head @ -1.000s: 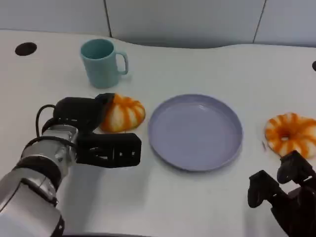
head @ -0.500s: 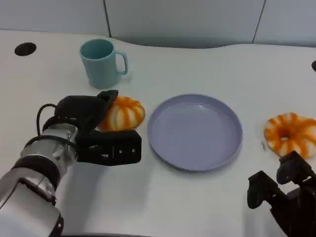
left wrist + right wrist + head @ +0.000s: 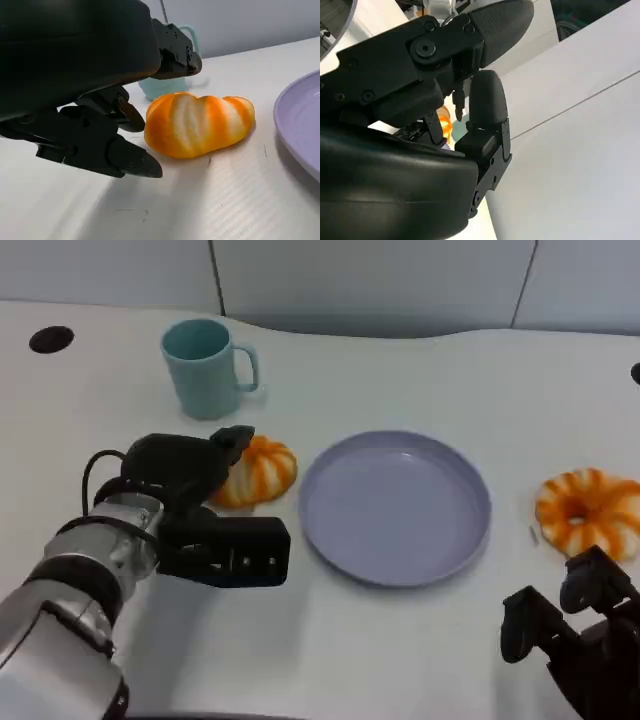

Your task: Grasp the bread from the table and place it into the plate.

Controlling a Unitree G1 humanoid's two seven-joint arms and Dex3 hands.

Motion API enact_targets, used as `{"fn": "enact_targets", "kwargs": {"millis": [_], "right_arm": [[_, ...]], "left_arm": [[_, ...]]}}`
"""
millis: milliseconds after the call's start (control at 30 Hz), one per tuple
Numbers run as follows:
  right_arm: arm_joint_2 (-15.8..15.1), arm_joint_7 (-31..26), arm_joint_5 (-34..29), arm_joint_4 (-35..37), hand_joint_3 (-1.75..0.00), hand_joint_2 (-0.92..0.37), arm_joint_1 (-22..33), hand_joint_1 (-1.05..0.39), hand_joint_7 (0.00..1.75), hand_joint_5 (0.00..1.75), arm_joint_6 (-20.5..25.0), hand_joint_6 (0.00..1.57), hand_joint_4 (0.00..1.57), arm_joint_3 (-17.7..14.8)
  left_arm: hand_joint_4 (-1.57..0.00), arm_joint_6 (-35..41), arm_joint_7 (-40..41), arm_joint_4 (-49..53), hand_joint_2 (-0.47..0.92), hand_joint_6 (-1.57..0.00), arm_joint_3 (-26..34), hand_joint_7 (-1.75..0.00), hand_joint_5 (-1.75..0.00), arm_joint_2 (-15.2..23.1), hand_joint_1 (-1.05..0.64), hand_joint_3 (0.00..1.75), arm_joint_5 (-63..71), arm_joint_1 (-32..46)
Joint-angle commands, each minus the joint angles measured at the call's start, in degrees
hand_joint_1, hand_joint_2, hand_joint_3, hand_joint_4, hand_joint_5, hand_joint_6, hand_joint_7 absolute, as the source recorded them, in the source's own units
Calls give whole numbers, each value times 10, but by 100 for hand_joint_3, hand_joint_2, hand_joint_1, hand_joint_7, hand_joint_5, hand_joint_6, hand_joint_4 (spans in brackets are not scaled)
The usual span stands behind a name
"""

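At the far left of the white table is a small dark hole. Next comes a blue-green mug, standing upright with its handle to the right.

Below the mug, the left hand reaches toward a bread with orange and white stripes. From the head view the hand covers the bread's left end, and it is hard to tell if it touches. The left wrist view shows more: the fingers are spread apart, some above and some low beside the bread's end, and they are not closed on it. The bread lies flat on the table. That view also shows part of the mug behind the bread.

Just to the right of the bread is a round purple plate. The bread is near its rim but not on it.

Farther right lies a second bread, shaped like a ring.

In the lower right corner is the right hand, close to the ring-shaped bread. Its fingers look curled in, holding nothing.
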Motion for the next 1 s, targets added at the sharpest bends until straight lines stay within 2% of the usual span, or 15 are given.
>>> {"fn": "enact_targets", "kwargs": {"millis": [33,1000], "right_arm": [[0,-3,-3,-1,0,-86,1,-45,175,175,-7,63,78,-2],[0,-2,0,-5,0,-85,2,-45,175,175,-2,63,77,-3]], "left_arm": [[-82,9,22,2,88,-74,-19,-1,-2,8,-16,0,19,-5],[-76,13,17,3,90,-73,-28,0,0,10,-17,0,22,-7]]}}
